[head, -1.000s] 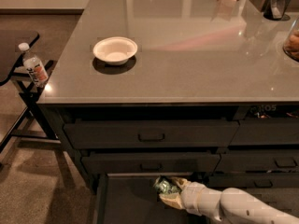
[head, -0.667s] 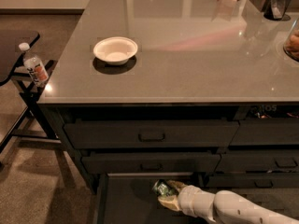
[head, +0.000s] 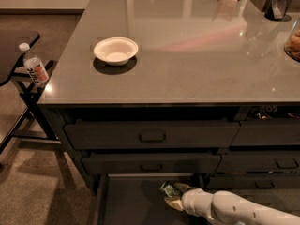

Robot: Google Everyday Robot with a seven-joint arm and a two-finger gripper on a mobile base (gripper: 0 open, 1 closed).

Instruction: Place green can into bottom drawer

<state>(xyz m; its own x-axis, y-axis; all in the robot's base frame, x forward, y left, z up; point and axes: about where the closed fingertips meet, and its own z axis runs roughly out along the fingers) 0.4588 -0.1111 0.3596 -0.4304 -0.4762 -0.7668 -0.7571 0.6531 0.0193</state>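
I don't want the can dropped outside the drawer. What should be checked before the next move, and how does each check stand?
1. The bottom drawer is open: ok, pulled out beneath the two handled fronts.
2. The gripper is within the drawer's outline: ok, near its back edge.
3. The green can is over the drawer: ok, at the gripper's tip.
4. The can rests on the drawer floor: cannot tell.
5. The gripper's hold on the can: ok, clasped between the fingertips.
6. The white bowl is out of the way: ok, up on the countertop.
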